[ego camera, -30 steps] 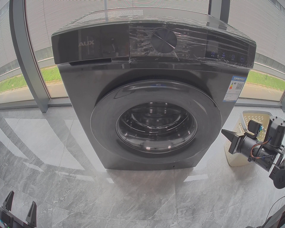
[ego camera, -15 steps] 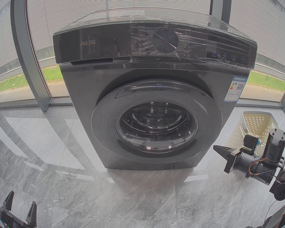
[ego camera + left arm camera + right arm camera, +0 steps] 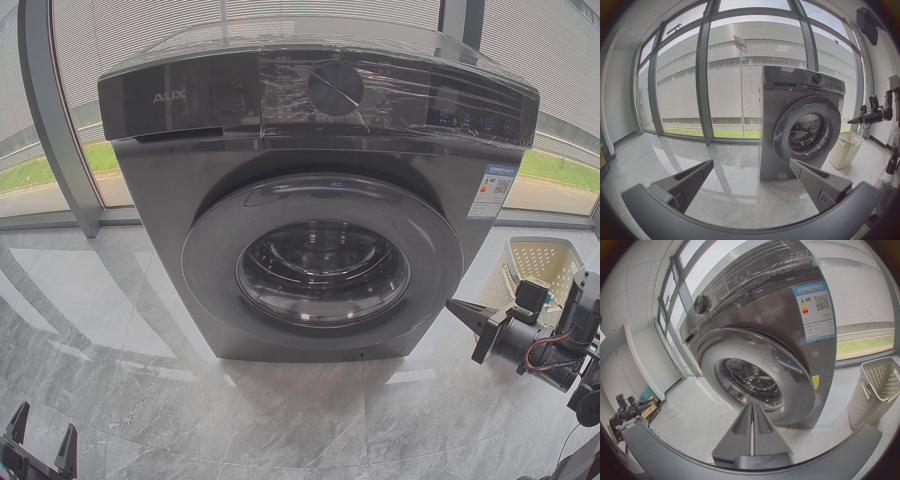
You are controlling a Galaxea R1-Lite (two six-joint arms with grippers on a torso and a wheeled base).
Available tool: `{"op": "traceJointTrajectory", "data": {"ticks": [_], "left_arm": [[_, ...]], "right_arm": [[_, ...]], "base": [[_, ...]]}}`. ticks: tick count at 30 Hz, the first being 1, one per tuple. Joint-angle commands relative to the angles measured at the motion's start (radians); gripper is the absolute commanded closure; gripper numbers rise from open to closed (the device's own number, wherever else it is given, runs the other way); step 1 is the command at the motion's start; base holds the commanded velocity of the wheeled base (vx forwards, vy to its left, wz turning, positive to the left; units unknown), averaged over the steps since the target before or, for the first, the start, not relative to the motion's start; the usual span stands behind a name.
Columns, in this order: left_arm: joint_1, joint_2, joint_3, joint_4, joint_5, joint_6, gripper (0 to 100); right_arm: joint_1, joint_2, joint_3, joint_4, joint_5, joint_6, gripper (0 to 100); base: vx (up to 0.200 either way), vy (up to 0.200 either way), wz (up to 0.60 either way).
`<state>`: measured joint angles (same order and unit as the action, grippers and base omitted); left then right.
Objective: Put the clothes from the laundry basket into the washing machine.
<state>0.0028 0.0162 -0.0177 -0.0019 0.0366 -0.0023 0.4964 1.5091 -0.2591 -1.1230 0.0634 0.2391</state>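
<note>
Lower now and nearer the door (image 3: pixel 322 275), my right gripper (image 3: pixel 451 304) sits at centre right, fingers pressed together. My left gripper (image 3: pixel 45 420), bottom left corner, is spread wide. At the right edge, the laundry basket (image 3: pixel 539 259) stands just beside the closed washing machine (image 3: pixel 300 181).

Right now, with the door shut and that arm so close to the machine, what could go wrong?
1. The washing machine door is shut, and the right hand, fingers pressed together, points at its right edge. Shut like that, it might slip off instead of pulling the door open.
2. That arm hangs near the laundry basket; a careless swing might tip it.
3. No clothes show in the basket's visible part, so there may be nothing to load.
</note>
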Motion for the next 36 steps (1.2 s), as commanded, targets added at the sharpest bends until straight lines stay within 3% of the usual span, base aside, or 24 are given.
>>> {"op": "traceJointTrajectory", "data": {"ticks": [1,27,36], "left_arm": [[0.000,-0.015,0.018,-0.001,0.000,-0.001,0],[0.000,-0.015,0.018,0.000,-0.001,-0.001,0],[0.000,-0.015,0.016,-0.001,0.000,-0.005,0]], "right_arm": [[0.001,0.003,0.000,-0.003,-0.001,-0.001,100],[0.014,0.003,0.017,-0.009,-0.001,-0.001,100],[0.019,0.037,-0.003,-0.075,-0.007,-0.004,100]], "base": [[0.000,0.000,0.00],[0.000,-0.023,0.00],[0.133,0.000,0.00]]}}
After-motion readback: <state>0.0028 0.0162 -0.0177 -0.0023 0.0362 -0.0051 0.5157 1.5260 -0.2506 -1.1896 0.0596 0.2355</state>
